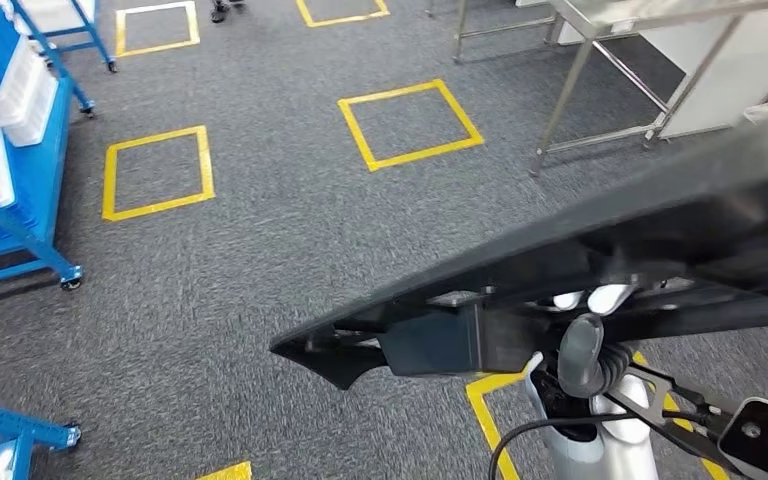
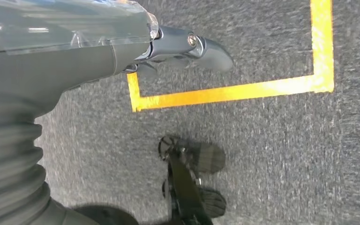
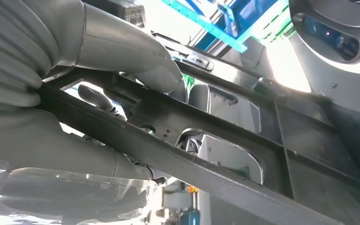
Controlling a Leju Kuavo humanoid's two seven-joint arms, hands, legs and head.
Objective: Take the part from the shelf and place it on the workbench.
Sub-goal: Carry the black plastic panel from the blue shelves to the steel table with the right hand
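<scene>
Grey carpet with yellow tape squares (image 1: 411, 125) lies below us. Our right robot hand (image 3: 136, 75) grips the long black part (image 1: 560, 270) at chest height; our left robot hand (image 2: 178, 47) hangs, fingers apart, holding nothing.

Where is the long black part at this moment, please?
The black part is in the right hand, stretching across the head view's right side above the grey carpet, short of the metal workbench.
</scene>
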